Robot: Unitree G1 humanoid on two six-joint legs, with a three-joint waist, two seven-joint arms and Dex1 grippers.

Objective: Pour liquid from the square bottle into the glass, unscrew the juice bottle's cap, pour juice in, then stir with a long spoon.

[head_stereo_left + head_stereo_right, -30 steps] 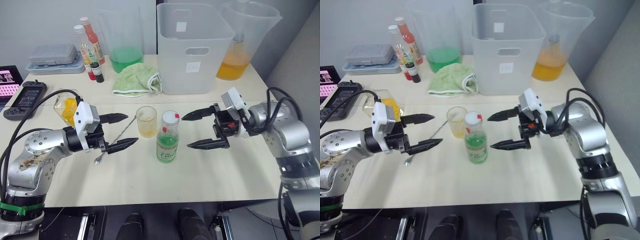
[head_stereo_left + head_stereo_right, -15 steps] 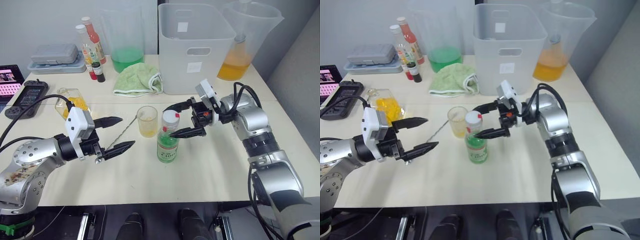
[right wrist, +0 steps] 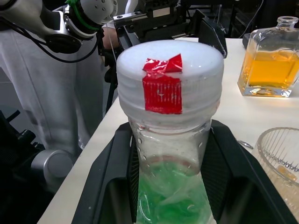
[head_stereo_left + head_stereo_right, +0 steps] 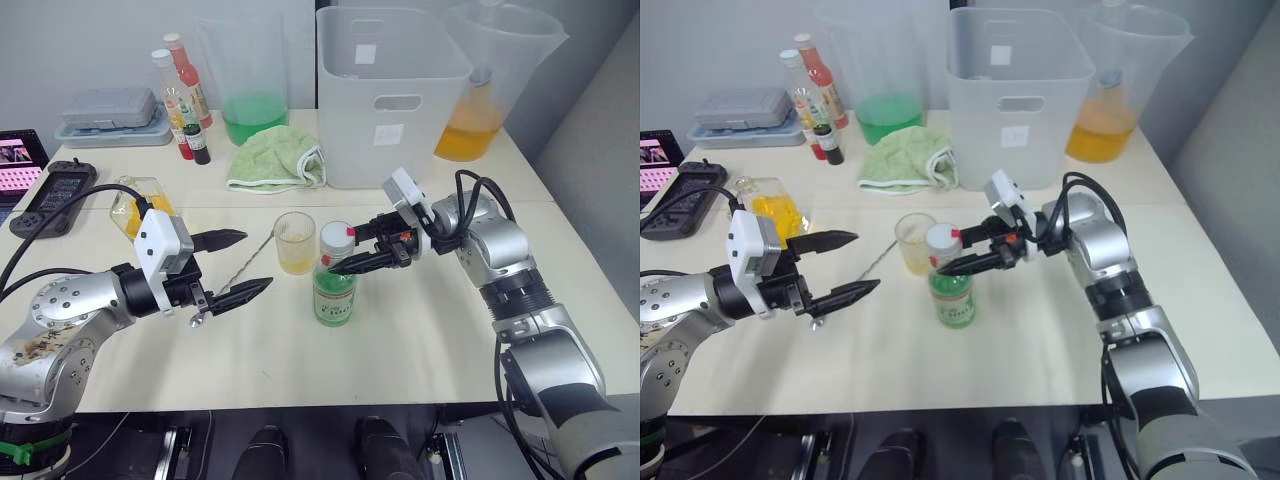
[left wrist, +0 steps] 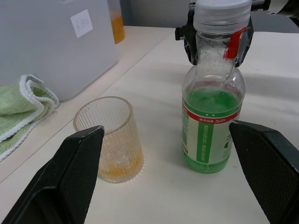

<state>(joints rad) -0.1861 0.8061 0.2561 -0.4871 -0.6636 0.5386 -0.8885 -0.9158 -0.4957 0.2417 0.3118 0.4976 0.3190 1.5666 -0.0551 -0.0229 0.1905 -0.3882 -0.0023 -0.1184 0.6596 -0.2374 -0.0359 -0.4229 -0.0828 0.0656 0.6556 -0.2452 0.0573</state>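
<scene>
The juice bottle [image 4: 335,290] stands upright at mid-table, with green liquid and its white cap [image 4: 338,237] screwed on. My right gripper [image 4: 343,250] reaches in from the right. It is shut on the bottle's top, one finger on each side of the neck just under the cap [image 3: 169,79]. Just left of the bottle is the glass [image 4: 294,243], with a little yellow liquid in the bottom. The long spoon [image 4: 236,272] lies slanted on the table beside the glass. Above the spoon, my left gripper [image 4: 255,261] hangs open and empty. The square bottle [image 4: 140,208], holding orange liquid, rests at the left.
Along the back stand a white bin [image 4: 390,95], a pitcher of green liquid [image 4: 250,100] and a pitcher of orange liquid [image 4: 485,95]. A green cloth [image 4: 275,158] lies before them. Sauce bottles [image 4: 182,95], a grey box [image 4: 108,115] and a black device [image 4: 55,195] are at the back left.
My right arm has swung left to the juice bottle and its fingers have closed in around the bottle's top. The left gripper has barely moved and stays open.
</scene>
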